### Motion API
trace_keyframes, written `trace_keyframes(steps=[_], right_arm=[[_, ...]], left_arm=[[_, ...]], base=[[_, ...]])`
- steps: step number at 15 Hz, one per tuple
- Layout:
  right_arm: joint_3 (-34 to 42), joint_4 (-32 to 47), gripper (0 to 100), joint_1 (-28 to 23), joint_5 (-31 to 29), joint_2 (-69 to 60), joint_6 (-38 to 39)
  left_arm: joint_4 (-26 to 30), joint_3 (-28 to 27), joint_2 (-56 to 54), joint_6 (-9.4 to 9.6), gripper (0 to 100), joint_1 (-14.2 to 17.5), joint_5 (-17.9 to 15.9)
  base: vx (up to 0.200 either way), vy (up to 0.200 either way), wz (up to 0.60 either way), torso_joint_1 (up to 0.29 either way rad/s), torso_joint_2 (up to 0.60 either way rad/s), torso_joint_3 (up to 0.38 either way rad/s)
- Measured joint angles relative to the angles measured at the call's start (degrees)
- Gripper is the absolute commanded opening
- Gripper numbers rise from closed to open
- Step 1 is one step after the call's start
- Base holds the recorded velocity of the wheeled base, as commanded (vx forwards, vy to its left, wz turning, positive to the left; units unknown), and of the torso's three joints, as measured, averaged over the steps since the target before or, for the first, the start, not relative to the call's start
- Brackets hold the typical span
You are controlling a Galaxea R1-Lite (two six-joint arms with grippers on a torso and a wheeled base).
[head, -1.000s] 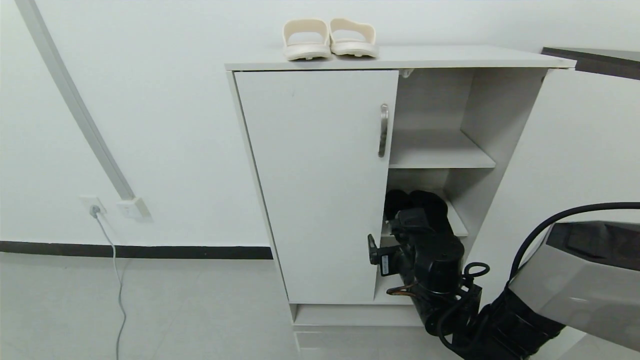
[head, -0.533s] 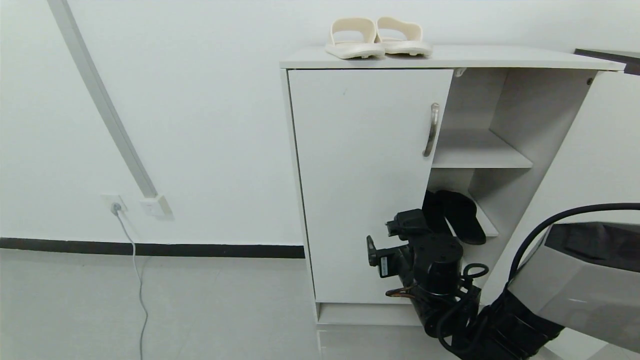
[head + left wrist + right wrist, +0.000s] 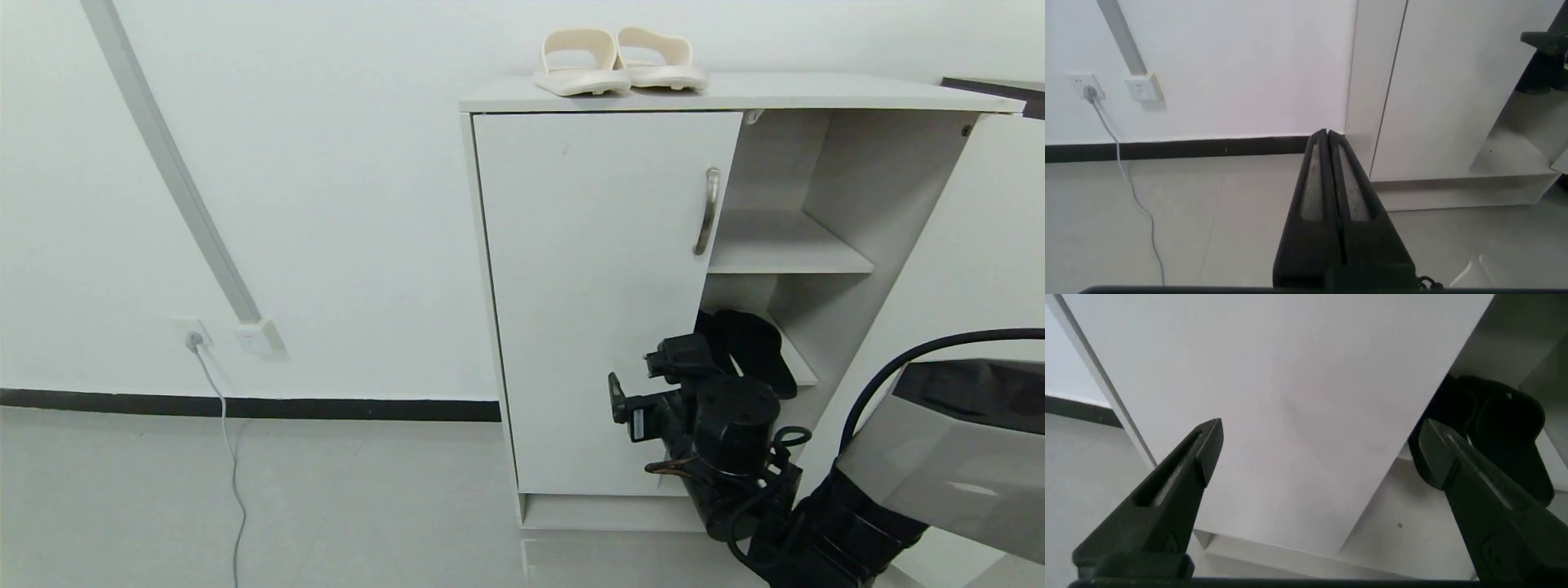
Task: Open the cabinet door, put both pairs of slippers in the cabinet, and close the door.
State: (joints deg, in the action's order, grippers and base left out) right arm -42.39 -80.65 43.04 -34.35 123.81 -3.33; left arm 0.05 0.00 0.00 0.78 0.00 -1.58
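Note:
A white cabinet (image 3: pixel 604 310) has its left door shut and its right door (image 3: pixel 947 245) swung open. A beige pair of slippers (image 3: pixel 620 61) lies on the cabinet top. A black pair of slippers (image 3: pixel 755 347) rests on the lower shelf inside, also seen as the black slippers (image 3: pixel 1503 433) past the shut door's edge. My right gripper (image 3: pixel 682 359) is open and empty, just outside the shelf and in front of the shut door's lower corner; its fingers (image 3: pixel 1200 453) stand wide apart. My left gripper (image 3: pixel 1327 143) is shut and empty, low over the floor left of the cabinet (image 3: pixel 1454 82).
The upper shelf (image 3: pixel 784 249) inside is bare. A metal handle (image 3: pixel 707 211) runs down the shut door's edge. A wall socket with a cable (image 3: pixel 196 343) and a slanted conduit (image 3: pixel 163 155) are on the wall to the left. Open grey floor (image 3: pixel 245 498) lies left of the cabinet.
The head view has swung, so the cabinet now sits further right. Relative to the cabinet, my right gripper has drawn back from the black slippers, which stay on the shelf.

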Motion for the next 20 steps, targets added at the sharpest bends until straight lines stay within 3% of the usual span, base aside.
trace_keyframes(steps=[12, 20], right_arm=[[2.01, -2.22, 100, -0.07, 2.01, 0.83, -1.56], [2.01, -2.22, 100, -0.05, 2.01, 1.19, -1.57]], left_arm=[[0.0, 0.0, 0.05, 0.0, 0, 0.0, 0.0], [0.06, 0.0, 0.1, -0.05, 0, -0.07, 0.02]], base=[[0.0, 0.0, 0.0, 0.0, -0.01, -0.004], [0.0, 0.0, 0.0, 0.038, -0.38, -0.336]])
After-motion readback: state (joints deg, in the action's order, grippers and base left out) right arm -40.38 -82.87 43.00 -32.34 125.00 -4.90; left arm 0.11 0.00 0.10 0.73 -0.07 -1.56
